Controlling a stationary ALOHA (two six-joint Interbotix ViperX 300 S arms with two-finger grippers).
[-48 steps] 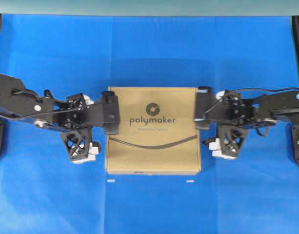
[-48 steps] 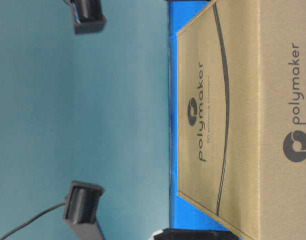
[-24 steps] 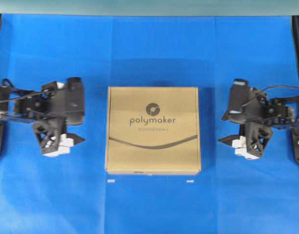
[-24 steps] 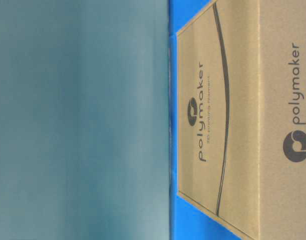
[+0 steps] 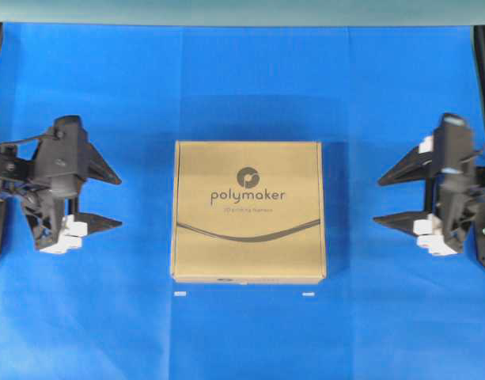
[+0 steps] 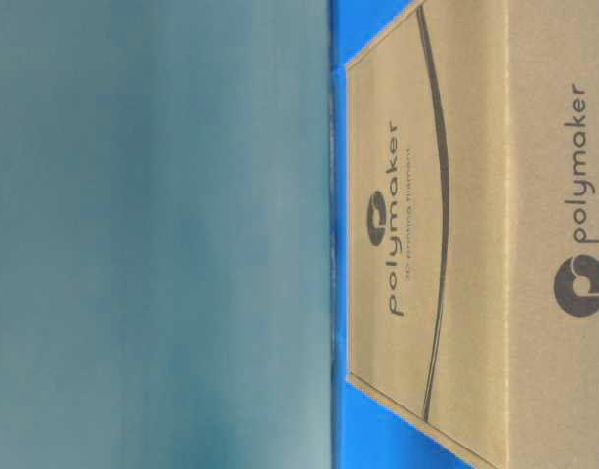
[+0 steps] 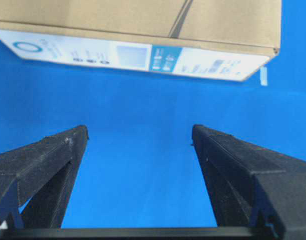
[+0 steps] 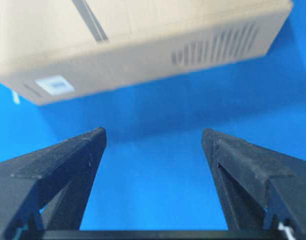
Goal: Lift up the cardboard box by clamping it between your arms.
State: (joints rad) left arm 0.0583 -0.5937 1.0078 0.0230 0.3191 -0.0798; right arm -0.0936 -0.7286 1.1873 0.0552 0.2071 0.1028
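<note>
Since clamping needs an arm on each side, my left gripper (image 5: 107, 199) and right gripper (image 5: 391, 199) flank the cardboard box (image 5: 248, 211), jaws spread, holding nothing

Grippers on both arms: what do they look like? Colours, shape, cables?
Both are black. The left gripper and right gripper each carry two long tapering fingers with a rough matte surface, a lattice-framed body and small white parts near the base. Thin black cables run along the arms. No markings are legible.
</note>
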